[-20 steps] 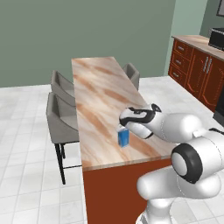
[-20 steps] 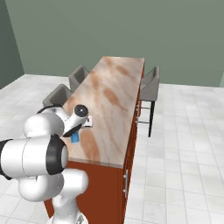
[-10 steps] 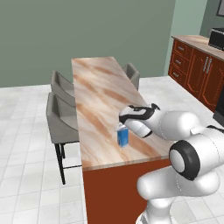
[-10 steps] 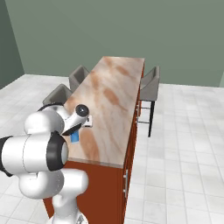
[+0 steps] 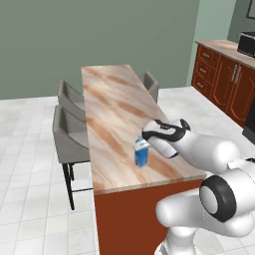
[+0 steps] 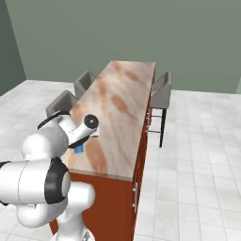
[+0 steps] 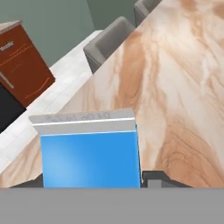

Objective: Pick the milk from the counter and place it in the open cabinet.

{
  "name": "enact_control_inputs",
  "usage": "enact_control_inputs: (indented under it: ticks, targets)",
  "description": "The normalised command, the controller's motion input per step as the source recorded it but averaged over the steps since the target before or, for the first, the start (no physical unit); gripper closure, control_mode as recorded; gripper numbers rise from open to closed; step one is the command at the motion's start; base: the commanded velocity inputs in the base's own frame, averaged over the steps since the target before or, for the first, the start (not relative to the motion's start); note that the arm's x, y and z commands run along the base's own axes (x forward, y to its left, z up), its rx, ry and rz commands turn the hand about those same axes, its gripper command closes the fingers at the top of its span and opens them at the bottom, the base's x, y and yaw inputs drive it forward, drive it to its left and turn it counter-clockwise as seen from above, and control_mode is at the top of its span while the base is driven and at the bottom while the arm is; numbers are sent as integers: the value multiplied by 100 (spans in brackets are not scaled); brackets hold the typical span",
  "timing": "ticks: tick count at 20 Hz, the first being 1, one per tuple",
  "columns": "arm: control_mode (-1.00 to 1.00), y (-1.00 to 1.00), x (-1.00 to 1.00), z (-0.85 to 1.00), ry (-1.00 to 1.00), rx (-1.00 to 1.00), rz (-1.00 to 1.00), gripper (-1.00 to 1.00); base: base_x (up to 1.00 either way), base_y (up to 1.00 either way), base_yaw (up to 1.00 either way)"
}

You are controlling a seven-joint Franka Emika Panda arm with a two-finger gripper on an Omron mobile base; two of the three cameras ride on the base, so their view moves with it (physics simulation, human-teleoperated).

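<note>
Grey bar stools [image 5: 69, 124] left of long tan-cream marbled stone counter [image 5: 112, 109]. Small blue gable-top milk carton [image 5: 141, 152] upright on counter near front edge; pale top strip [image 7: 83, 121] bears faint embossed text, unreadable. White-arm two-finger gripper [image 5: 148, 139] at carton top, fingertips [image 7: 151, 178] beside it; grip state cannot tell.

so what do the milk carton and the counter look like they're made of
The milk: looks like coated paperboard, with flat matte blue faces and a pale folded gable top. The counter: its slab looks like polished stone, with tan and cream veined marbling; the plain red-brown base below reads as wood or laminate, which of the two is unclear.
</note>
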Motion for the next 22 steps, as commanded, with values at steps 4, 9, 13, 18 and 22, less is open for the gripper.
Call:
enact_control_inputs:
  ticks: [4, 9, 13, 18, 22]
  targets:
    - [-100, -9, -42, 46, -7, 6, 15, 100, 0, 0, 0]
    - [-100, -11, -37, 59, 0, 11, 23, 100, 0, 0, 0]
    - [-100, -11, -38, 61, 0, 7, 19, 100, 0, 0, 0]
    - [-100, -9, -39, 59, 0, 1, 14, 100, 0, 0, 0]
    - [-100, -12, -45, 53, 0, 1, 11, 100, 0, 0, 0]
